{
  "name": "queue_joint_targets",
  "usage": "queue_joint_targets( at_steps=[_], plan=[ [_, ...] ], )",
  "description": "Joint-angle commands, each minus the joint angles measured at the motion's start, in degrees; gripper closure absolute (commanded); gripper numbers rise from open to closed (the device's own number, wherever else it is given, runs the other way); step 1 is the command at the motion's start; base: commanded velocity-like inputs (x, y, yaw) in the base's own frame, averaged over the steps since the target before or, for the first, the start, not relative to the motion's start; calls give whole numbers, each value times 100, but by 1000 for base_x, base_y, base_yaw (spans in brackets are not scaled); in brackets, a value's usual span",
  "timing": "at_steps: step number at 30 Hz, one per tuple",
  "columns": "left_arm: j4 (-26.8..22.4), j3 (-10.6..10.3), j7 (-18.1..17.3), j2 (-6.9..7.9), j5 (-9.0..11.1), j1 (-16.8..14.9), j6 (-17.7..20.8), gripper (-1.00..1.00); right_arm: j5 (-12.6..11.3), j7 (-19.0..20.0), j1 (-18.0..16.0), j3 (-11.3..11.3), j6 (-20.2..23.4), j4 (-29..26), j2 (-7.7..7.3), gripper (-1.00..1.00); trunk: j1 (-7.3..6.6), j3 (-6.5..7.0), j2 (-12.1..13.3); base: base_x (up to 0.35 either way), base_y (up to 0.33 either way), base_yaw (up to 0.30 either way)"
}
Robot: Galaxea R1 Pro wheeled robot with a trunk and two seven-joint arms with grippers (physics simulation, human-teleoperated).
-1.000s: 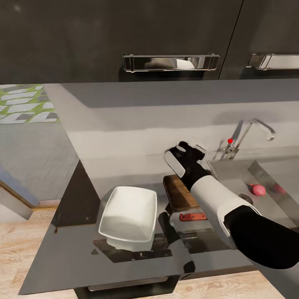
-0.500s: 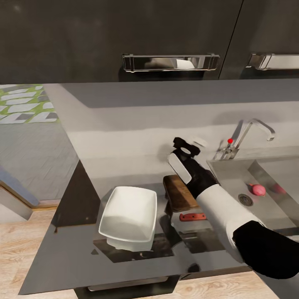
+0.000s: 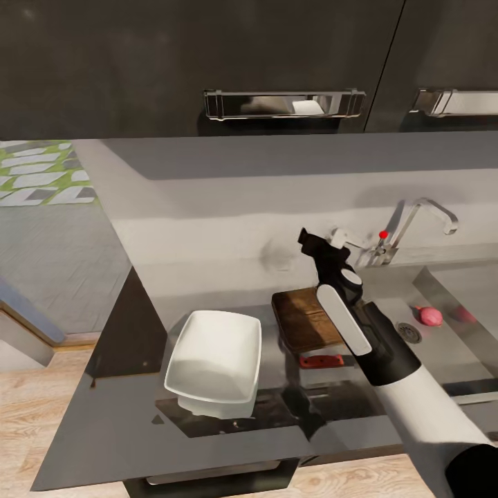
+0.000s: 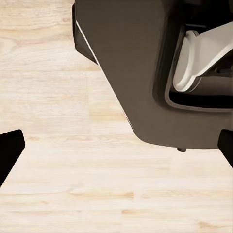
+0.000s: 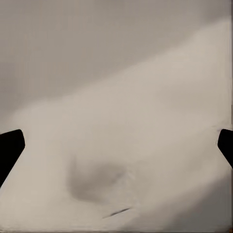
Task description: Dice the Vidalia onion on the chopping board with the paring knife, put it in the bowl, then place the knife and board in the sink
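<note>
The pink-red Vidalia onion (image 3: 431,316) lies in the steel sink (image 3: 453,349), near the round drain (image 3: 409,333). On the dark countertop (image 3: 104,422) the brown chopping board (image 3: 301,319) sits beside the white bowl (image 3: 215,362). The red-handled paring knife (image 3: 320,361) rests at the board's near end. My right gripper (image 3: 322,241) hovers open above the board's far edge, left of the tap (image 3: 423,213), facing the grey wall (image 5: 116,97). My left gripper (image 4: 116,145) is open, its dark fingertips (image 4: 9,148) far apart over the wooden floor.
Dark upper cabinets with chrome handles (image 3: 283,104) hang above the counter. The red-knobbed lever (image 3: 383,234) stands at the tap's base. The counter's left end (image 3: 131,277) drops off to the floor. In the left wrist view the robot's dark base (image 4: 141,73) is above the floor.
My right arm has swung to the right and turned, carrying the open gripper from above the board's back left corner toward the tap. Bowl, board, knife and onion have stayed put.
</note>
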Motion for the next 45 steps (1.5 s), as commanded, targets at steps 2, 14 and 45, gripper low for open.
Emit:
queue_joint_targets(
  at_steps=[2,14,45],
  plan=[
    [-10,-1,-7,1,47,3,-7,-100,-22,-34,110,12,33,-154,-71,-100,4,-9,-11,0,0,0],
    [-14,-1,-7,10,47,3,-9,-100,-10,-13,830,517,-24,-978,-544,-100,4,-9,-11,-21,0,0],
    [-14,-1,-7,8,47,3,-9,-100,5,-39,876,1077,-298,-1011,-700,-100,4,-9,-11,-312,0,0]
  ],
)
